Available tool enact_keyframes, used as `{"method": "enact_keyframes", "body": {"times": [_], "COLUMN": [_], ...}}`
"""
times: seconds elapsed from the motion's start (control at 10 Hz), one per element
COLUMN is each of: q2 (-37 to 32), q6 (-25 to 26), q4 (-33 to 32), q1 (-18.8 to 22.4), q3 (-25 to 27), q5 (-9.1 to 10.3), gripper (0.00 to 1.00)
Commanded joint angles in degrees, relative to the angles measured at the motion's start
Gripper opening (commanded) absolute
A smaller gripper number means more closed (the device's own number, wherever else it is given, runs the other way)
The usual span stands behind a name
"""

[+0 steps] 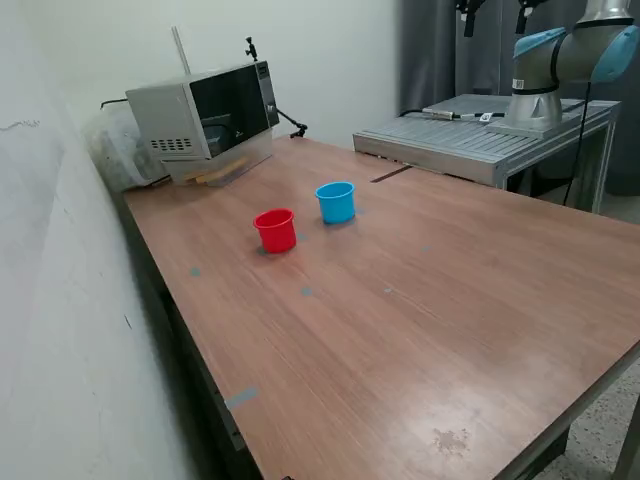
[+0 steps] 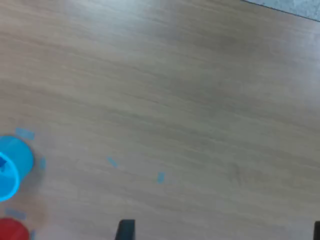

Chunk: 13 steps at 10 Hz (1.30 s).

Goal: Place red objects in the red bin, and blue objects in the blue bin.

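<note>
Apparently, the tool (image 2: 220, 231) hung high over the wooden surface (image 1: 420, 300), and only the dark tips of its fingers (image 2: 125, 229) showed at the edge of the wrist view. They stood well apart with nothing between them, so the tool was open and held nothing. The blue bin (image 1: 336, 202) and the red bin (image 1: 275, 230) stood upright just beside each other on the surface, both well off to one side of the tool, not under it. Something dark blue lay inside the blue bin, but it was too blurred to identify. A microwave (image 1: 205, 115) stood far beyond the bins.
</note>
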Motion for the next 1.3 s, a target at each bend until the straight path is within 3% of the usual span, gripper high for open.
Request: {"method": "enact_keyframes", "body": {"times": [0.0, 0.4, 0.8, 1.2], "q2": [0.0, 0.8, 0.8, 0.8], "q6": [-0.1, -0.4, -0.2, -0.3], "q4": [3.7, 8.5, 15.2, 17.3], "q1": [0.3, -0.2, 0.0, 0.0], "q3": [-6.7, -13.2, -14.1, -13.9], "q5": [-2.98, -6.67, -6.68, -6.77], "gripper": [1.00, 1.00, 1.00, 1.00]}}
